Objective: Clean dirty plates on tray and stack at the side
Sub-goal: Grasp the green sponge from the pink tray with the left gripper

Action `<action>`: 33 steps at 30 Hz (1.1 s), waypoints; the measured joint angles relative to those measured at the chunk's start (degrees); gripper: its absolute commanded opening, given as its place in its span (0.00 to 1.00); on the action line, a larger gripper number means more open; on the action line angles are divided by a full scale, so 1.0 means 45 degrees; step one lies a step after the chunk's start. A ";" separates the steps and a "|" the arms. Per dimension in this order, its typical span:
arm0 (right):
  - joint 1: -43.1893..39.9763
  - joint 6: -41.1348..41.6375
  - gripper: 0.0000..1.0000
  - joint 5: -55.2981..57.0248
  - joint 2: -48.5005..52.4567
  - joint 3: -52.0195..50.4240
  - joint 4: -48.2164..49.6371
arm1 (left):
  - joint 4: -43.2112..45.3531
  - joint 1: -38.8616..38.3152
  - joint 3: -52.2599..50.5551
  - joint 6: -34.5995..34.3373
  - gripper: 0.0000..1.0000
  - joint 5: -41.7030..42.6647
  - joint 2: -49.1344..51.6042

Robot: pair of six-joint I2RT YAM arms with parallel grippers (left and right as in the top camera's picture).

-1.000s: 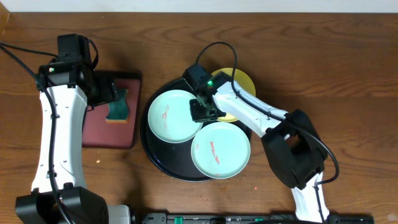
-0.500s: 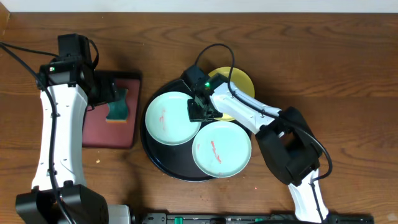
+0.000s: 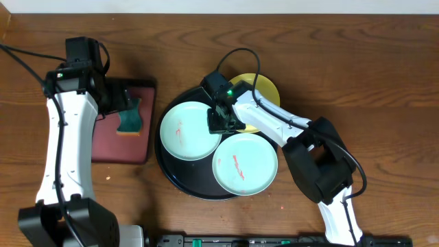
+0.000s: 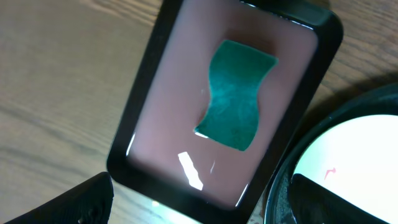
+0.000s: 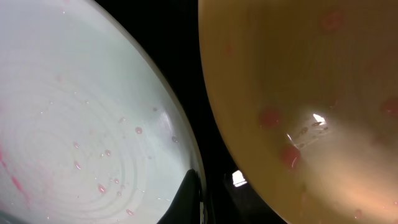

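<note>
Overhead, the right gripper [image 3: 221,123] is seen at the rim of a mint plate [image 3: 184,130] on the black tray [image 3: 175,175], with the yellow plate [image 3: 267,89] just beside it. Its opening cannot be told. The left gripper [image 3: 127,104] is held above a sponge [image 3: 129,121] on a small brown tray [image 3: 116,147].

In the left wrist view, the fingers [image 4: 87,199] are spread wide and nothing is held.

In the right wrist view, a dark fingertip [image 5: 189,199] is seen at the mint rim, with a narrow black gap alongside.

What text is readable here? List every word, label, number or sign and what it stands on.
None can be read.
The mint green plates, yellow plate, black tray, green sponge and reddish-brown tray carry no print; the plates' red marks are smears.
The dark strip at the overhead view's bottom edge: green patch, too small to read.
</note>
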 measured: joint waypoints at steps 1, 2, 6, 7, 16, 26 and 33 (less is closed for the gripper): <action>-0.0005 0.0000 0.01 -0.0005 0.0000 0.0000 0.0000 | 0.0063 0.0000 0.0000 0.0160 0.90 0.0131 0.0102; 0.0000 0.0000 0.01 -0.0005 0.0000 0.0000 0.0000 | 0.0107 0.0000 0.0000 0.0350 0.90 0.0243 0.0219; -0.0005 0.0000 0.01 -0.0015 0.0000 0.0000 0.0000 | 0.0228 0.0024 0.0000 0.0928 0.87 0.0529 0.0792; -0.0005 0.0000 0.01 -0.0010 0.0000 0.0000 0.0000 | 0.0262 0.0068 0.0000 0.1001 0.86 0.0578 0.0962; -0.0005 -0.0005 0.01 -0.0029 0.0000 0.0000 0.0010 | 0.0928 0.0845 -0.0010 0.2424 0.79 0.1870 0.2574; -0.0005 -0.0010 0.01 -0.0034 0.0000 0.0000 0.0019 | 0.2161 0.0874 -0.0015 0.3279 0.60 0.3298 0.4235; -0.0005 -0.0010 0.01 -0.0034 0.0000 0.0000 0.0024 | 0.2205 0.0874 -0.0015 0.2599 0.50 0.2812 0.5246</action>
